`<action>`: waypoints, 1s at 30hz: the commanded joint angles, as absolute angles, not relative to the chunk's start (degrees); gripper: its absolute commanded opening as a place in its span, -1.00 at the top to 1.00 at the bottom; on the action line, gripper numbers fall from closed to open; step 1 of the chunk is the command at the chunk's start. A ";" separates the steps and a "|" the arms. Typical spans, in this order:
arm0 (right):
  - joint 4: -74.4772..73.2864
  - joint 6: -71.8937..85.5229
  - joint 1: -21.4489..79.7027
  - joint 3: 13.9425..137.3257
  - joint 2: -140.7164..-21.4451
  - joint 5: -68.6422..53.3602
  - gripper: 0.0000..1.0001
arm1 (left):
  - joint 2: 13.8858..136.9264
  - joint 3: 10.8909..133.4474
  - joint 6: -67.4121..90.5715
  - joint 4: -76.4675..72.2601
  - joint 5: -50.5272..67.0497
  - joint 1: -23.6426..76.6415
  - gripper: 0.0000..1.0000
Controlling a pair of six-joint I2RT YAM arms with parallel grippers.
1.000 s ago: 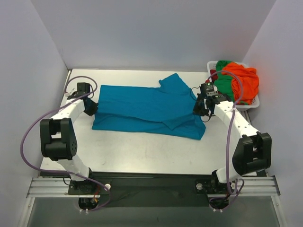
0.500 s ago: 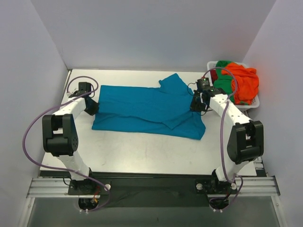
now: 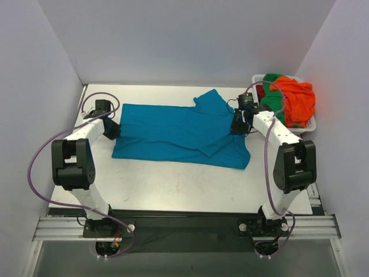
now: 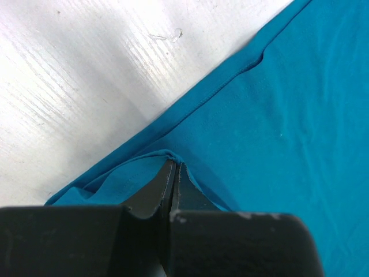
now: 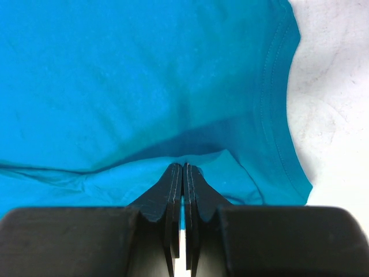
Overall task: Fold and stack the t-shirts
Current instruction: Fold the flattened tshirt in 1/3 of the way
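Note:
A teal blue t-shirt [image 3: 179, 133] lies folded lengthwise across the table, one sleeve pointing to the back. My left gripper [image 3: 111, 130] is shut on the t-shirt's left edge, and the left wrist view shows a pinched fold of teal cloth [image 4: 167, 154] at my fingertips. At the right end, by the sleeve, my right gripper [image 3: 236, 128] is shut on the teal t-shirt; the right wrist view shows cloth [image 5: 190, 158] bunched at its tips. Orange [image 3: 298, 99] and green [image 3: 271, 97] t-shirts are heaped in the white basket [image 3: 305, 130], with a bit of dark red [image 3: 259, 90] showing.
The basket stands at the back right corner against the right wall. Grey walls close in the table [image 3: 173, 184] on the left, back and right. Purple cables [image 3: 34, 167] loop beside both arms.
The right arm has swung toward the back, carrying the right end of the teal t-shirt a little further back. The left gripper has stayed put on the left edge.

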State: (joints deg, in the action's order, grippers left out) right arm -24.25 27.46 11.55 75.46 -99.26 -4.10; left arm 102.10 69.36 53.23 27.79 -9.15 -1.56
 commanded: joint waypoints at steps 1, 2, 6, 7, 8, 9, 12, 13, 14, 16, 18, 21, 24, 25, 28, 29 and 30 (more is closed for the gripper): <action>-25.14 26.72 10.81 77.96 -99.93 -4.31 1.00 | 101.87 70.66 52.74 25.05 -8.53 -2.37 1.00; -25.14 26.72 10.72 78.13 -100.45 -4.39 1.00 | 101.78 70.84 52.65 24.96 -8.53 -2.37 1.00; -25.05 26.81 10.55 79.01 -101.34 -4.57 1.00 | 102.04 71.02 52.47 25.05 -8.35 -2.72 1.00; -24.96 26.72 10.55 79.19 -101.42 -4.57 1.00 | 102.04 71.10 52.38 25.05 -8.35 -2.81 1.00; -24.79 26.72 10.63 79.19 -101.69 -4.31 1.00 | 102.22 71.02 52.38 24.87 -8.18 -2.90 1.00; -24.79 26.81 10.46 79.36 -101.86 -4.31 1.00 | 102.39 71.10 52.30 24.79 -8.00 -2.99 1.00; -24.70 26.54 10.28 79.98 -103.18 -4.74 0.92 | 102.74 71.19 52.21 24.61 -7.38 -3.08 0.92; -24.70 26.37 10.20 80.59 -103.62 -4.92 0.85 | 102.74 71.19 52.03 24.17 -7.12 -3.16 0.81; -24.61 26.19 10.20 80.86 -104.49 -5.01 0.79 | 102.57 71.02 51.86 23.82 -6.86 -3.25 0.68; -24.43 25.58 9.93 81.91 -105.29 -5.27 0.46 | 101.78 70.84 51.24 22.94 -5.63 -3.69 0.32; -24.43 24.79 9.84 82.61 -106.17 -5.27 0.17 | 100.55 70.32 50.46 21.98 -3.97 -4.13 -0.03; -24.35 24.87 10.45 81.83 -104.86 -5.98 -0.21 | 96.43 68.12 49.49 20.92 -4.04 -4.13 -0.45; -24.26 25.57 13.00 78.32 -101.70 -4.49 -0.23 | 91.07 63.65 49.57 20.66 -4.48 -4.04 -0.50; -24.00 26.62 15.27 76.74 -100.65 -3.79 -0.21 | 88.36 61.81 50.18 20.57 -4.83 -3.78 -0.50; -21.37 30.65 20.28 69.37 -97.30 -2.20 0.03 | 83.43 54.77 51.94 19.43 -5.36 -3.17 -0.50; -19.01 31.46 21.35 67.52 -95.73 -1.94 0.07 | 82.28 53.28 52.47 19.25 -5.45 -2.99 -0.50; -18.11 32.25 22.31 64.54 -95.19 -1.41 0.12 | 81.05 49.96 52.99 18.73 -5.19 -2.81 -0.50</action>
State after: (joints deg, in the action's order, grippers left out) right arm -19.94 28.53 18.55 69.95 -99.24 -3.31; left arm 84.36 54.72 51.33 21.43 -5.13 -3.40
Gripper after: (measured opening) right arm 0.461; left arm 0.749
